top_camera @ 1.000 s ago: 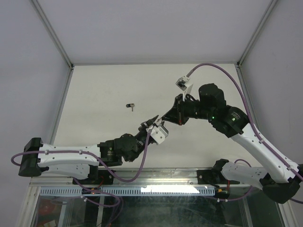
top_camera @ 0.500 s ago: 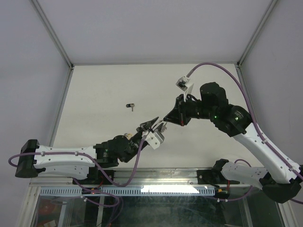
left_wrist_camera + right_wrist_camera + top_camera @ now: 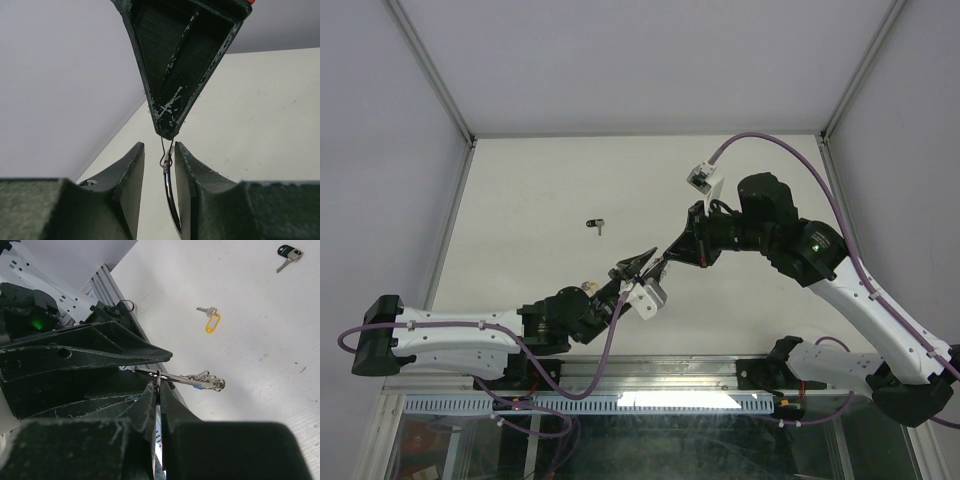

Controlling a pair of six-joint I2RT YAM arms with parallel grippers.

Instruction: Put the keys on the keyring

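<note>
The keyring (image 3: 177, 375) hangs in the air, seen edge-on, with a bunch of silver keys (image 3: 207, 382) at its far end. My right gripper (image 3: 157, 385) is shut on a thin wire loop at the ring's rim. My left gripper (image 3: 159, 145) stands partly open around the ring (image 3: 170, 195). The ring lies against one finger, with a gap to the other. Both gripper tips meet above the middle of the table (image 3: 655, 258). A key with a yellow tag (image 3: 212, 322) and a dark-headed key (image 3: 288, 252) lie apart on the table; the dark-headed key (image 3: 597, 225) is far left of the grippers.
The white table (image 3: 540, 180) is fenced by metal frame rails (image 3: 450, 215) at the left, right and back. An aluminium rail (image 3: 107, 282) runs along the near edge, close under the left arm. Purple cables (image 3: 770, 140) loop off both arms.
My left gripper has drawn back slightly to the lower left and its jaws have narrowed a little. The right gripper barely moved, still shut on the ring's wire.
</note>
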